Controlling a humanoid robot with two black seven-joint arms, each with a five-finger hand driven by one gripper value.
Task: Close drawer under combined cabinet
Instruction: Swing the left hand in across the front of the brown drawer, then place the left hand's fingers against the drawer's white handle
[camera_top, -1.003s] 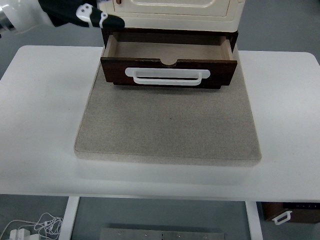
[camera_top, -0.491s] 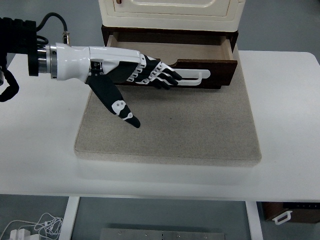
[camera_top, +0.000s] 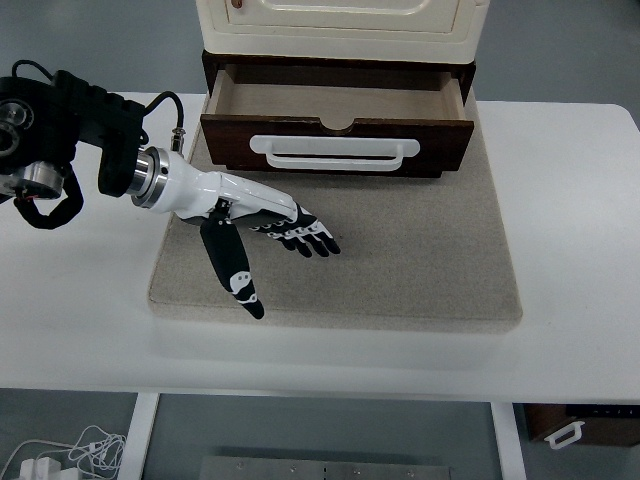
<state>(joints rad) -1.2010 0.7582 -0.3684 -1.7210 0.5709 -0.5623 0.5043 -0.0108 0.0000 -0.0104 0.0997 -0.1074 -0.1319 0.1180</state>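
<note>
White laminate covers the broad rectangular worktop, and on it lies a square slab of speckled grey-beige stone-look mat that carries everything the task concerns. Nearest the camera on that mat hovers or rests the left robot hand, white-shelled with black finger segments, its arm entering from the picture's left edge through a silver wrist collar and a black cabled joint. Its fingers are spread and nearly flat, holding nothing, pointing towards the picture's right, while the thumb splays down towards the near edge of the mat. No right arm shows anywhere.

Beyond the hand, farther from the camera, stands the dark brown wooden drawer, pulled out from under the cream-coloured combined cabinet so that its bare tan interior is open to view. Its front panel faces the camera and bears a long white plastic bar handle. The panel's long axis runs left to right across the picture, so the closing travel is straight away from the camera, into the cabinet base.

The relation that matters: the drawer front lies up-picture of the left robot hand and a little to its right, apart from it and not touched. The fingers currently lie roughly parallel to the panel (not aimed at it), so I judge the hand must go forward to meet the front, ideally near the handle's middle, before any push can seat the drawer evenly.
</note>
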